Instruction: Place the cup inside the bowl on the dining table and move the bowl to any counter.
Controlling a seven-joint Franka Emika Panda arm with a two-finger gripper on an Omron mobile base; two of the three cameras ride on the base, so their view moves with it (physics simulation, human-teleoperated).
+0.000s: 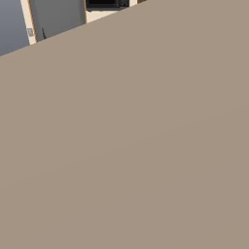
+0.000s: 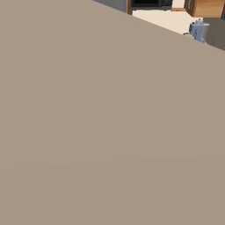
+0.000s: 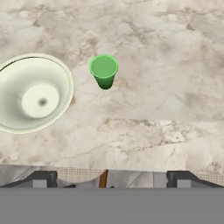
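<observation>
Marbled grey-beige stone of the tabletop [image 3: 166,57] carries the green cup [image 3: 104,70] standing upright, mouth up and long axis vertical, just beside but apart from the cream bowl [image 3: 33,92], while the hand [image 3: 112,178] hovers above, fingers spread wide, holding nothing.

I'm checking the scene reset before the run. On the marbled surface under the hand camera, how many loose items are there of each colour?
Green: 1, the cup
Cream-white: 1, the bowl
Total: 2, standing apart on the marbled surface, the bowl empty.
</observation>
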